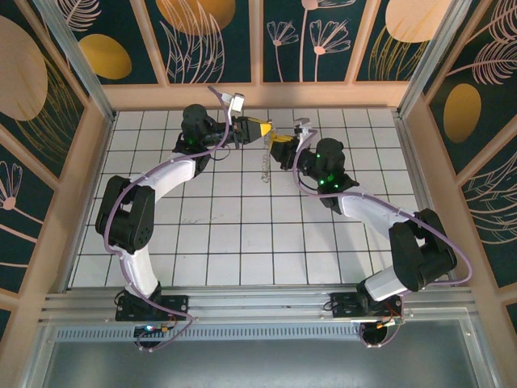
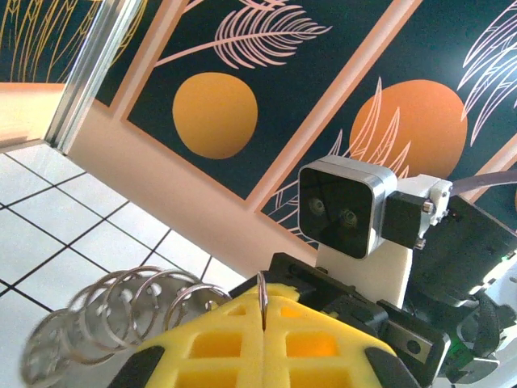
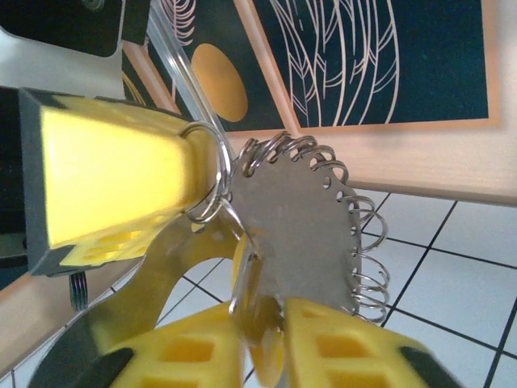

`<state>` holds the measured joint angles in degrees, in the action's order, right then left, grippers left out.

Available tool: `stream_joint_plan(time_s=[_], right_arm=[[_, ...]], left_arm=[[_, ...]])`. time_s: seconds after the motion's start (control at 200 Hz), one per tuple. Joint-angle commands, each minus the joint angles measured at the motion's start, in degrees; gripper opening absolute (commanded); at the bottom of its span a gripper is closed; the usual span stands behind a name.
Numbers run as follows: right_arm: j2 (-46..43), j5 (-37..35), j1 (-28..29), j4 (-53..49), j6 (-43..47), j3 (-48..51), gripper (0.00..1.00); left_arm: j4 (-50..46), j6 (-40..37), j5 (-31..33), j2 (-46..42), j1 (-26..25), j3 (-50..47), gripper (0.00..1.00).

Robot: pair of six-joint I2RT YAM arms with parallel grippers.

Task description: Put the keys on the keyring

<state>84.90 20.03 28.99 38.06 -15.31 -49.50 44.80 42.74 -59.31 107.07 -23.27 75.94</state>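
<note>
Top external: both arms meet over the far middle of the tiled table (image 1: pixel 202 234), with the left gripper (image 1: pixel 255 129) and right gripper (image 1: pixel 282 145) tip to tip. Left jaws are clamped flat on the thin wire of the keyring (image 3: pixel 299 218), which stands on edge between the grippers, small loops along its rim. Right wrist: right jaws are nearly closed, pinching what looks like the key (image 3: pixel 250 311). Its long axis points up at the wire, just above by the left fingertip. Threading looks like the right arm's job.

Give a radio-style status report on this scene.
Left gripper shut on keyring. Right gripper closing on key, close under keyring. Nothing blocking.
</note>
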Motion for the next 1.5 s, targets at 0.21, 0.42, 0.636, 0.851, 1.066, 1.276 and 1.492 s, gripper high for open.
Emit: stream_joint_plan(time_s=[0.21,0.42,0.636,0.851,1.066,1.276,1.492], right_arm=[[-1.2,1.0,1.7,-2.5,3.4,-1.4,0.00],[-1.9,1.2,3.6,-3.1,4.1,-0.9,0.00],[-0.9,0.8,5.0,-4.3,4.9,-2.5,0.00],[-1.0,-0.2,5.0,-3.2,3.7,-2.4,0.00],[-1.6,-3.6,6.6,-4.0,2.7,-3.9,0.00],[0.2,-9.2,9.7,-10.5,4.9,-10.1,0.00],[2.3,-13.8,12.2,-15.2,7.6,-16.1,0.00]], left_arm=[[3.0,-0.1,1.4,-1.6,-0.4,0.3,0.00],[4.3,0.4,2.3,-1.9,-0.4,-0.4,0.00],[5.8,0.8,3.0,-2.4,-0.4,-1.6,0.00],[6.2,0.2,4.3,-3.6,-0.4,-3.3,0.00],[5.4,-1.0,5.9,-4.2,-0.6,-4.4,0.00],[3.9,-2.8,7.0,-4.7,-0.9,-4.9,0.00],[3.2,-3.7,7.3,-4.3,-1.3,-5.1,0.00]])
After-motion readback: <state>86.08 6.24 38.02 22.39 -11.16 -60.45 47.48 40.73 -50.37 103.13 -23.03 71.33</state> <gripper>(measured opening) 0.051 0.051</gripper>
